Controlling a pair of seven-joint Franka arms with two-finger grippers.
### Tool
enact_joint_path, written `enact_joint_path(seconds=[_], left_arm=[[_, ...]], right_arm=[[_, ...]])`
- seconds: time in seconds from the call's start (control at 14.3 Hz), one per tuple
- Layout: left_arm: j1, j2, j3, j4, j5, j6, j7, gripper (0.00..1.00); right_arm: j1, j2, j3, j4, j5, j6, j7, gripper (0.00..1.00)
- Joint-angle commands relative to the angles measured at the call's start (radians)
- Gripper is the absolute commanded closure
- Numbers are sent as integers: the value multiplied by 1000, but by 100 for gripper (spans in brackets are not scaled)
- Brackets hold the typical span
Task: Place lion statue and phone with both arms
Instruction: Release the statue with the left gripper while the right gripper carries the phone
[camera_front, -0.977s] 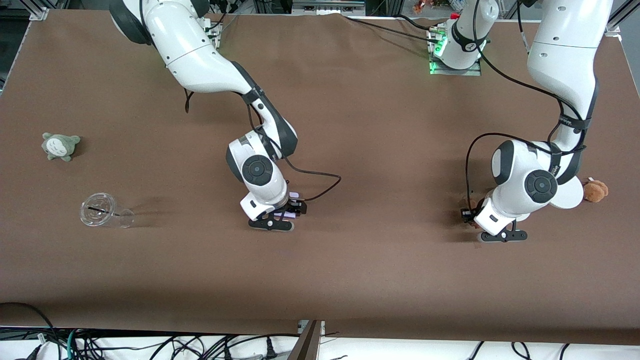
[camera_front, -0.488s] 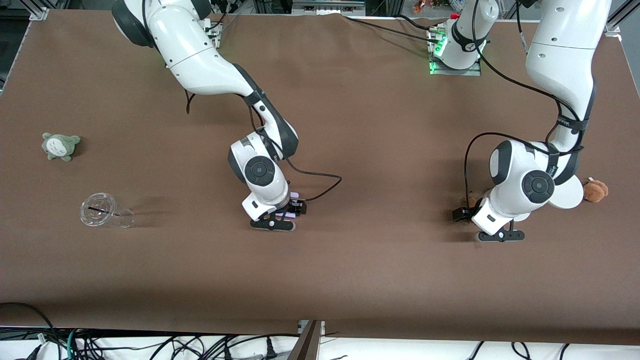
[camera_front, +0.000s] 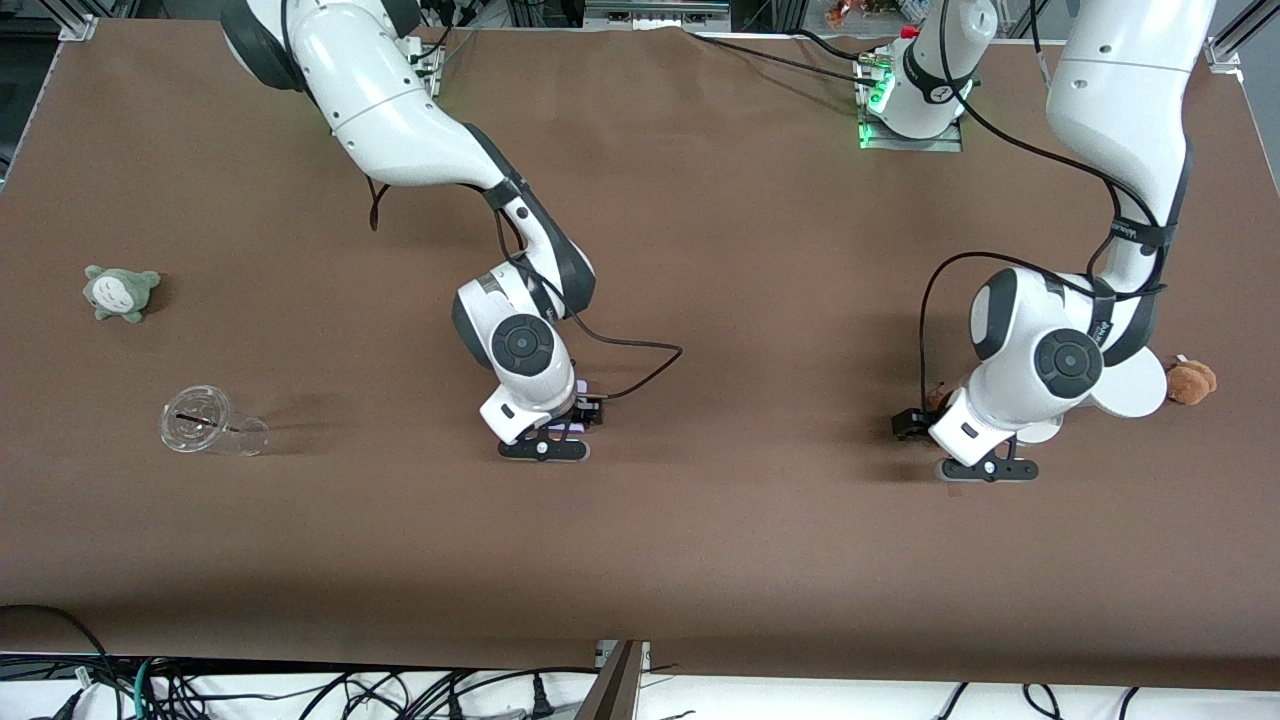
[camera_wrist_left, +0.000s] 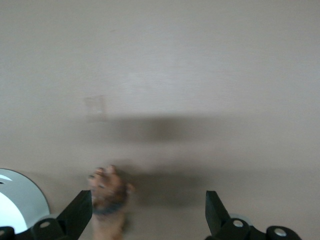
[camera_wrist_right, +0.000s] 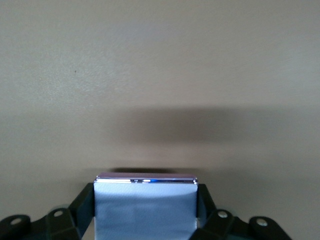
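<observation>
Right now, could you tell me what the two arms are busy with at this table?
The right gripper is shut on the phone, low over the middle of the table. The left gripper is open, with the lion statue lying on the table beside one finger, not held, near the white stand toward the left arm's end.

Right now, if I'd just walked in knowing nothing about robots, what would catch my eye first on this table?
Two big white arms bent low over a brown table. The right tool, near the middle, is clamped on a pale phone; the left tool stands open, with a small lion statue next to one of its fingers. A tipped clear cup and a grey plush lie at the right arm's end.
</observation>
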Motion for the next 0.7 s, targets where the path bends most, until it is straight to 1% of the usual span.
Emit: enact_joint_path(seconds=[0.0,0.07,0.14,0.28,0.35,0.42,0.56,0.63], left_arm=[[-15,-25,10,107,26,-175,-8,0],[-12,-36,10,147,26,-235,-3,0],[-6,-56,10,169,26,-272,2,0],[-3,-97,13,180,26,-294,3,0],[2,-116,15,180,26,-297,3,0],[23,-145,15,178,26,-320,6,0],[40,-200,13,183,24,-410,46,0],[43,-270,12,178,21,-477,83,0]], right_arm=[[-53,-146,11,-3,34,-166,-93,90],[-58,-198,4,-9,68,-217,-128,93],[-64,-235,-4,-17,76,-272,-156,94],[-90,-309,-19,-38,77,-372,-211,99],[-107,-343,-30,-53,77,-406,-248,99],[-118,-378,-51,-79,77,-430,-295,99],[-127,-435,-119,-142,80,-435,-422,99],[-135,-443,-172,-170,93,-427,-504,99]])
